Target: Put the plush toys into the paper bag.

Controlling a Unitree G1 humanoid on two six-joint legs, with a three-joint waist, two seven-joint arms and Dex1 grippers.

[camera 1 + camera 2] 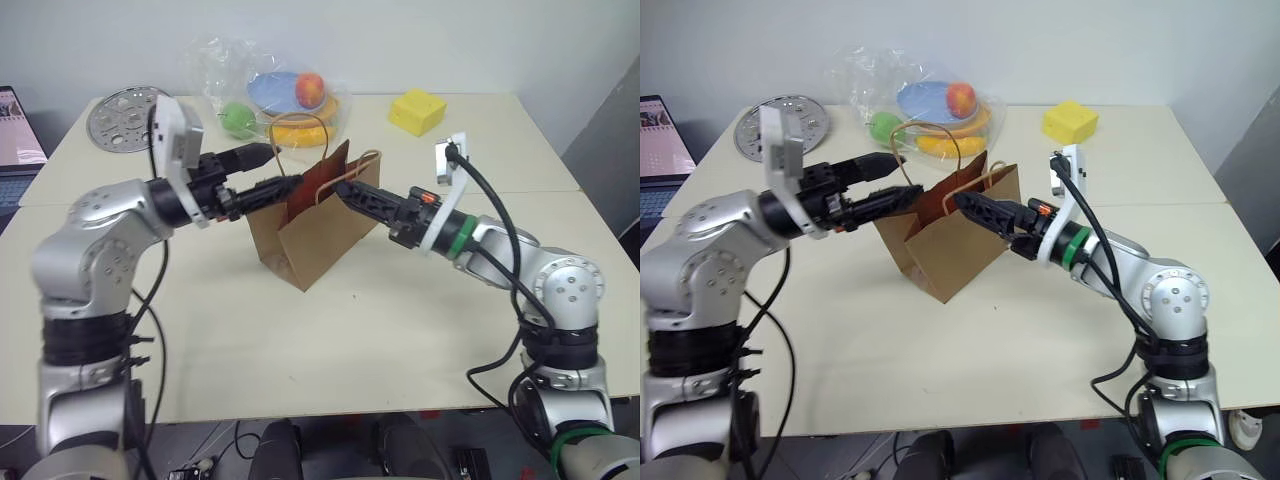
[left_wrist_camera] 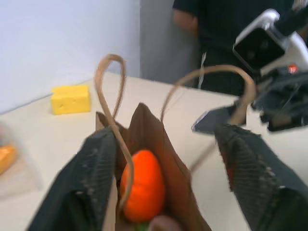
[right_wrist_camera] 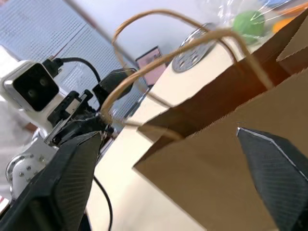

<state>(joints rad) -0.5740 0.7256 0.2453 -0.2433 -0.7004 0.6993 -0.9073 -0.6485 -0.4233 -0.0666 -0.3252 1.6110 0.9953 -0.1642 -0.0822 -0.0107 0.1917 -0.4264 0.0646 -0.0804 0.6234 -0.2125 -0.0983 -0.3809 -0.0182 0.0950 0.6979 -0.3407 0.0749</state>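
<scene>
Left pincer (image 1: 272,172) spread wide, empty, beside brown kraft paper bag (image 1: 318,228) rim, right pincer (image 1: 352,194) released opposite, orange plush carrot (image 2: 142,185) inside, bare cream worktop (image 1: 350,340) beneath.

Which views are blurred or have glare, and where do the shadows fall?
Left wrist view: the carrot plush inside the paper bag and the near end effector fingers look soft, out of focus. Left eye view: glare on the clear plastic bag; the paper bag throws a soft shadow on the table. Right wrist view: bag sharp, background hazy.
</scene>
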